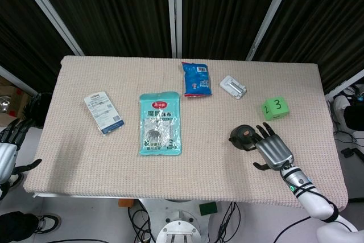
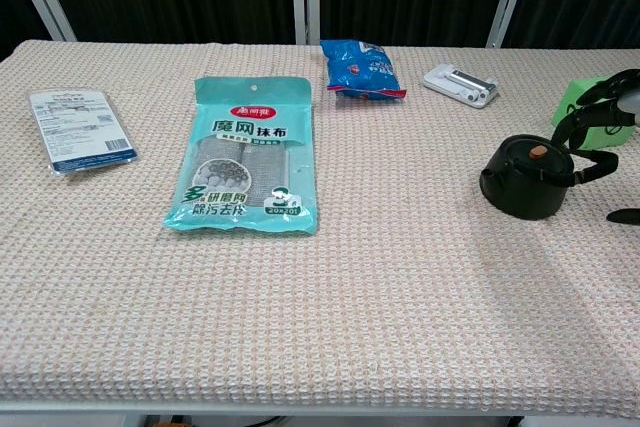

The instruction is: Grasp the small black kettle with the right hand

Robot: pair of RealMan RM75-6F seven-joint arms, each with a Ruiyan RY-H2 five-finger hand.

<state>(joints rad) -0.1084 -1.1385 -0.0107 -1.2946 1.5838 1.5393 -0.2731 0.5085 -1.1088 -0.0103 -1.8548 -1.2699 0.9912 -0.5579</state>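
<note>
The small black kettle stands upright on the woven cloth at the right of the table, its lid knob on top and its handle pointing right. My right hand lies just right of it, fingers spread and reaching toward the kettle body and handle. The fingertips sit at or very near the kettle, but they are not closed round it. In the chest view only the dark fingers show at the right edge. My left hand hangs off the table's left edge, fingers apart and holding nothing.
A teal cloth packet lies mid-table. Behind it are a blue snack bag and a white clip-like item. A green numbered cube sits behind the kettle. A flat card pack lies left.
</note>
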